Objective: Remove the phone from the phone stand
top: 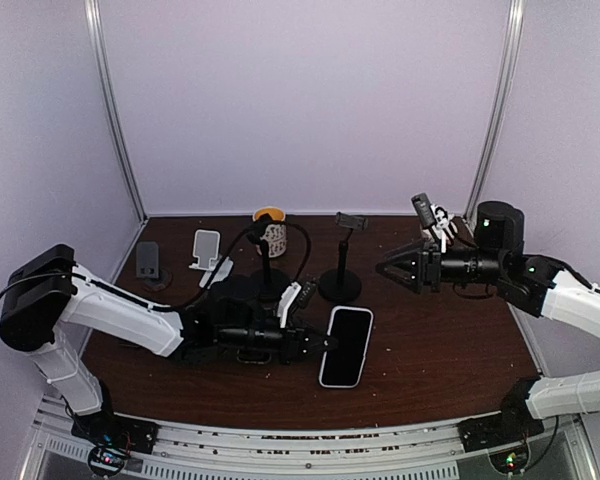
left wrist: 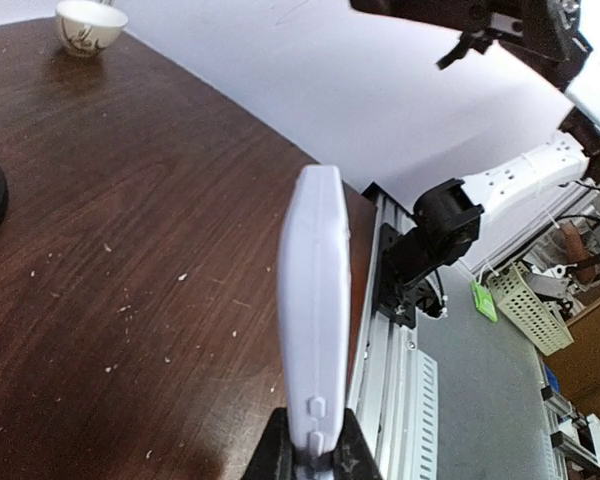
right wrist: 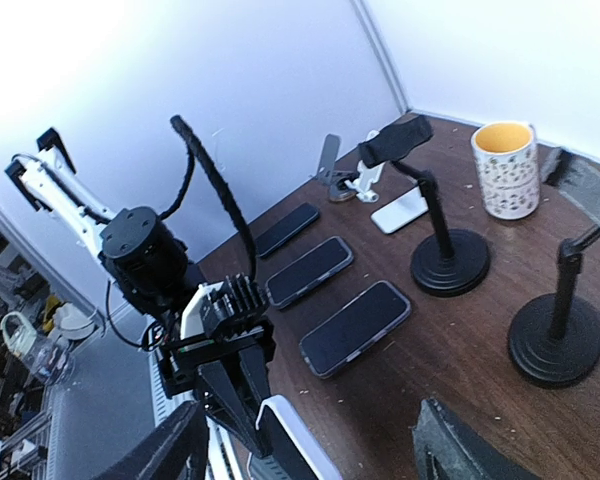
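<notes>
Left gripper point(top: 317, 342) is clamped on one long side of the phone point(top: 346, 346). The wrist view shows the fingers point(left wrist: 270, 460) pinching it at frame bottom, a narrow grip with only the phone's thickness between them. The phone sticks out past the gripper toward the near-middle of the table point(top: 440, 330), screen up in the top view and low over the wood; can't tell if it touches. It is well apart from the black stand point(top: 340, 285) behind it, whose top clamp is empty. Lift-off looks done, so the step in hand reads as carry and place. Likely next move: lower it flat onto a bare patch, let go, then back the gripper out across the phone's long axis without dragging it. The hold is on one long side only, so the far side may sag or swing, and a slow descent is wanted. Phone has a white case with rounded corners and a glossy black screen, dark; side buttons show on the edge in the left wrist view. Right gripper point(top: 393, 267) hovers right of the stand, fingers point(right wrist: 170, 450) spread wide, nothing in it. A second stand point(top: 266, 272) and a mug point(top: 271, 229) are further back. The right wrist view shows three other phones point(right wrist: 310, 272) flat on the table beside the left arm; the drop spot should avoid those.
</notes>
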{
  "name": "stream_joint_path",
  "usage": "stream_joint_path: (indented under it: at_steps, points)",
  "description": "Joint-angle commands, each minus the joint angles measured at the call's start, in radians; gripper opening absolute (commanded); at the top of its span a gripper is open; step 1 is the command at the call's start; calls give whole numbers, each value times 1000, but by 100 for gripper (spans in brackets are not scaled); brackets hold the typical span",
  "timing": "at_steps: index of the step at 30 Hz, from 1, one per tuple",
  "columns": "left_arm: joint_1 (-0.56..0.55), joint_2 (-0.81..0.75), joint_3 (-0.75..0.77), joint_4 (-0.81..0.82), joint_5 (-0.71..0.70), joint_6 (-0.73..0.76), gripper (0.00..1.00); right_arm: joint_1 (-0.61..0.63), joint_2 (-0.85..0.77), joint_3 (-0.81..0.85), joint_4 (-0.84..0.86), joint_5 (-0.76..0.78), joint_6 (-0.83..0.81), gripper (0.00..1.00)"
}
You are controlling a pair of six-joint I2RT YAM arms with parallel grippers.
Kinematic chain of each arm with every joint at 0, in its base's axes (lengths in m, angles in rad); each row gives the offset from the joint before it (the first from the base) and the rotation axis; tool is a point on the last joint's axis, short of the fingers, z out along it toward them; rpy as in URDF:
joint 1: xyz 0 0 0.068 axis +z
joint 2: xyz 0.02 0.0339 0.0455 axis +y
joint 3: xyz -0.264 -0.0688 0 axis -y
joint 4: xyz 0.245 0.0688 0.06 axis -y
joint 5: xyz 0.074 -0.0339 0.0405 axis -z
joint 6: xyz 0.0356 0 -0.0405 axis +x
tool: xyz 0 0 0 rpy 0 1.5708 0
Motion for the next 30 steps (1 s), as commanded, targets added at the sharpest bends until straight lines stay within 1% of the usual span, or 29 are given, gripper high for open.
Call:
stream_joint_path:
  at_steps: [1, 4, 7, 11, 15, 17, 21, 26, 30]
  points:
    - [-18, -51, 127, -165, -98, 11, 0, -57, -76, -18, -32, 70, 14, 72]
    - [-26, -77, 175, -289, -171, -22, 0, -94, -125, -31, -49, 75, 18, 74]
    - [-24, -84, 246, -424, -225, -97, 0, -128, -159, -33, -72, 72, 20, 75]
    - [-34, -81, 295, -489, -267, -262, 0, -147, -191, -32, -96, 63, 15, 75]
    - [-58, -71, 317, -550, -338, -398, 0, -150, -225, -43, -99, 61, 20, 75]
    - [-68, -68, 341, -595, -384, -432, 0, -150, -240, -51, -94, 60, 28, 75]
    - [-75, -29, 450, -777, -463, -440, 0, -150, -269, -63, -95, 58, 36, 75]
    - [-74, 2, 465, -783, -494, -495, 0, -150, -303, -63, -122, 65, 30, 75]
    - [-73, 45, 496, -787, -482, -521, 0, -151, -326, -65, -147, 77, 19, 75]
